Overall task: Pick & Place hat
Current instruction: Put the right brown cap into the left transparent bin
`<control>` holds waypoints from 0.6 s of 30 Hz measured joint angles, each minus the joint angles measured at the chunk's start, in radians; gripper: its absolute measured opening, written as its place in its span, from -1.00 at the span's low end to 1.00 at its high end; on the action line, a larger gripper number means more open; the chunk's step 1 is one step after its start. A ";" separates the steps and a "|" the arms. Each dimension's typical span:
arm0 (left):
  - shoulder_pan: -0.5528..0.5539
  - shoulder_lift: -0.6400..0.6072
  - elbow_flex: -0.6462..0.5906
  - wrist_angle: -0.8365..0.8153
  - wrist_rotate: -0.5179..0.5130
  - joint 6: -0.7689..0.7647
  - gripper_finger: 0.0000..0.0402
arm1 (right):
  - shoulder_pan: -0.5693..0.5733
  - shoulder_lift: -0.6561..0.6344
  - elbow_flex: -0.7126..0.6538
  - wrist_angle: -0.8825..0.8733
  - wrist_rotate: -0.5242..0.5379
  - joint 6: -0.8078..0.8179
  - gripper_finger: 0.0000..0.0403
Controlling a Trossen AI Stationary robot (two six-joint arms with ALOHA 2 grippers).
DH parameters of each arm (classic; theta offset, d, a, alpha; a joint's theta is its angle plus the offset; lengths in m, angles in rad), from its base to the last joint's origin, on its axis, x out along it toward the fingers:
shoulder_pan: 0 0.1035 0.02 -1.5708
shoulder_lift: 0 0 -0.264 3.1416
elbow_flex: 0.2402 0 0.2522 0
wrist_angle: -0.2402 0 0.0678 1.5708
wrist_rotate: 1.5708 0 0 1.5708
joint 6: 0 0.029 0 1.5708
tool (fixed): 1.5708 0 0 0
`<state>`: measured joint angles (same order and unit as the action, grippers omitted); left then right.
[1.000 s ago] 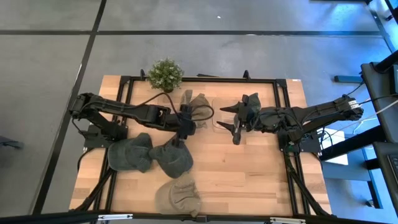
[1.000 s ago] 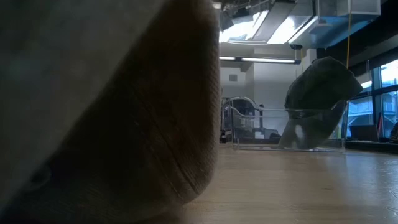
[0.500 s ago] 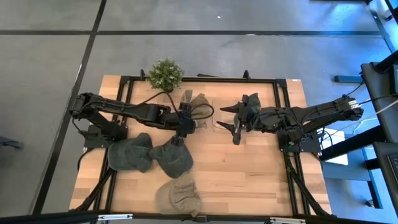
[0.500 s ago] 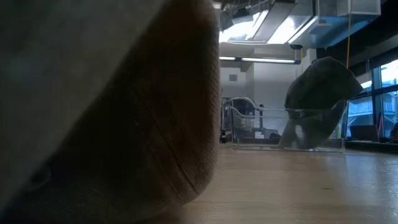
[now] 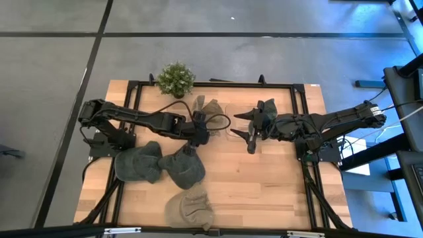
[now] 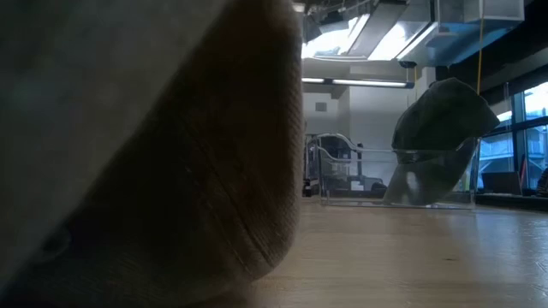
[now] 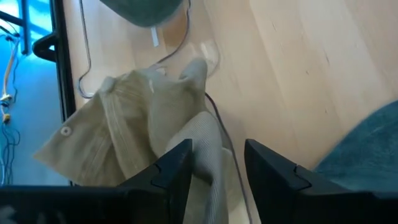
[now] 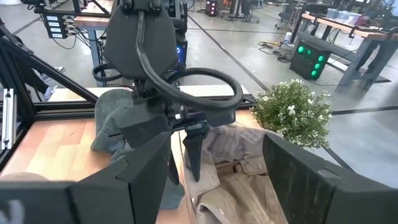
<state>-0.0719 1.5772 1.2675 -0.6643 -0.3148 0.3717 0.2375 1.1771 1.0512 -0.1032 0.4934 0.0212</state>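
Observation:
A tan hat (image 5: 209, 111) lies crumpled at the table's far middle, beside a clear box (image 6: 398, 175) that has a dark green hat (image 6: 441, 111) in it. My left gripper (image 7: 217, 171) points steeply down over the tan hat's near part and is open, its fingers on either side of a raised fold (image 7: 208, 146). It also shows in the high view (image 5: 198, 137). My right gripper (image 5: 244, 130) hovers part open right of the tan hat, holding nothing. My left gripper comes at the tan hat from above, slanting toward the table's right. One finger (image 7: 177, 165) lies against the raised fold (image 7: 202, 162); a strip of bare wood shows between the cloth and the other finger (image 7: 267, 168). The hat rests slack on the table.
Two grey-green hats (image 5: 139, 162) (image 5: 183, 169) lie at the near left, and another tan hat (image 5: 190, 206) at the near edge fills the low view's left (image 6: 145, 154). A potted plant (image 5: 176, 79) stands at the far edge. Bare wood lies near right.
My left arm has leaned slightly toward the table's right, and its cable loop over the tan hat has shifted with it. The hats lie as before.

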 joint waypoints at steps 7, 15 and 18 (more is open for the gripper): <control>0.003 0.000 0.000 -0.001 -0.067 0.005 -0.47 | 0.000 0.000 0.000 0.000 0.000 0.000 0.27; 0.001 0.006 0.000 -0.030 -0.015 0.008 -0.69 | 0.000 0.000 0.000 0.000 0.000 0.000 0.27; 0.001 0.007 0.000 -0.035 -0.015 0.009 -0.85 | 0.000 0.000 0.000 0.000 0.000 0.000 0.27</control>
<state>-0.0711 1.5843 1.2675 -0.6989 -0.3294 0.3803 0.2379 1.1770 1.0512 -0.1028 0.4938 0.0216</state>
